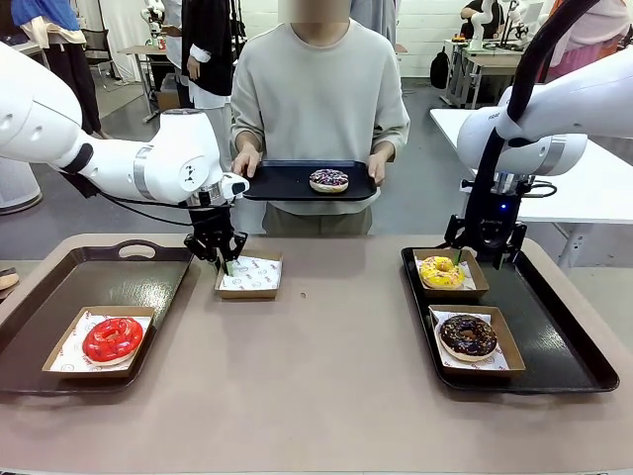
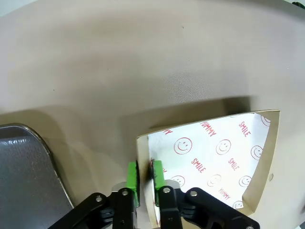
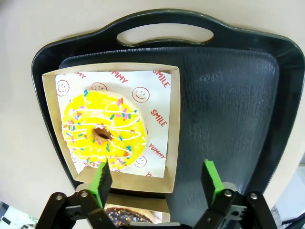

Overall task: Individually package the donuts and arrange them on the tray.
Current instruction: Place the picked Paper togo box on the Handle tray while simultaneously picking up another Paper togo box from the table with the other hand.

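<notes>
we note the red donut (image 1: 112,338) boxed on the left tray (image 1: 59,287). left gripper (image 2: 145,177) pinches the empty box's (image 2: 264,157) wall. the person holds the purple donut (image 1: 328,179) on a tray (image 1: 282,184). right gripper (image 3: 155,179) stands wide above the boxed yellow donut (image 3: 102,131); the chocolate donut (image 1: 468,335) sits boxed nearer.

Left hand (image 2: 144,180) low, fingers nearly together, pointing down; right hand (image 3: 156,180) spread wide, pointing down.

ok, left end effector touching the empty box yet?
Touching. In the left wrist view the left end effector has a green pad on each side of the empty paper box's wall, closed on it.
</notes>
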Action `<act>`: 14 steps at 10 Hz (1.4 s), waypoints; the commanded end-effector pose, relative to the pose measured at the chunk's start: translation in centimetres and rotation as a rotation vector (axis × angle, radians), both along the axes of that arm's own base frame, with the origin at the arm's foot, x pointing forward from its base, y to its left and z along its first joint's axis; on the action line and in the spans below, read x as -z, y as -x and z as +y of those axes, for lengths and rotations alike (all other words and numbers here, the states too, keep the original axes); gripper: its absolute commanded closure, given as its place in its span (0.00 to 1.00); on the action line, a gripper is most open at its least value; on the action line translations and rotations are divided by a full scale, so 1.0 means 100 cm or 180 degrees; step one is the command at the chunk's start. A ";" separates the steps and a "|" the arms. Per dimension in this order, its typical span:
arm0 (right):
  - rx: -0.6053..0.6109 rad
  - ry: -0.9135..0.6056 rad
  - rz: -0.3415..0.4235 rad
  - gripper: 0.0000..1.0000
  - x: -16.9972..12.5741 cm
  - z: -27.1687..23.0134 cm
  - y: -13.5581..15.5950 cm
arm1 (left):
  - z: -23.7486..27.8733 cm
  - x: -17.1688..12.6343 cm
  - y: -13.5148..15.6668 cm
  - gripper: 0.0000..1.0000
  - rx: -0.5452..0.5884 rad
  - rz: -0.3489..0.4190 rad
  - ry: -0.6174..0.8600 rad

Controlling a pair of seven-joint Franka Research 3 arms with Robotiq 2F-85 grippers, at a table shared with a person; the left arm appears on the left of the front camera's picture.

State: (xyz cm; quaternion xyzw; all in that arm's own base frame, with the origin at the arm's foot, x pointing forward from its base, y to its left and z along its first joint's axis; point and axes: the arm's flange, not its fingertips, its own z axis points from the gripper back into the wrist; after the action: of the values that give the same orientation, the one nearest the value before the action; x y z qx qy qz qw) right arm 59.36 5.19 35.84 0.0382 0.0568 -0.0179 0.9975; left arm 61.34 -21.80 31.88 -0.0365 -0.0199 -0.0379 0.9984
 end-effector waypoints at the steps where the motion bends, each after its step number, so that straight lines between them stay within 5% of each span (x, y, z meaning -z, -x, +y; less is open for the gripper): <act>1: 0.0020 -0.0102 0.0021 0.00 -0.001 0.002 -0.005 | -0.003 -0.004 -0.003 1.00 -0.0096 -0.0023 -0.0099; 6: 0.0096 -0.0330 -0.0134 0.00 -0.020 -0.005 0.012 | 0.001 -0.012 0.004 1.00 -0.0093 0.0021 -0.0080; 11: 0.0128 -0.2038 -0.0398 0.00 -0.109 -0.084 0.107 | -0.011 -0.081 0.034 1.00 0.0061 0.0093 0.0080; 14: 0.0516 -0.2688 -0.0634 0.00 -0.117 -0.163 0.166 | -0.034 -0.123 0.045 1.00 0.0094 -0.0033 0.0077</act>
State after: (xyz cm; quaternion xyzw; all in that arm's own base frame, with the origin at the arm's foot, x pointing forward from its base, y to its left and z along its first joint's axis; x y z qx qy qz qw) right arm 43.99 -9.92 48.93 0.4190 -0.0298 -0.0581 0.9056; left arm 56.98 -24.81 43.82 -0.0485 -0.0232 -0.0628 0.9966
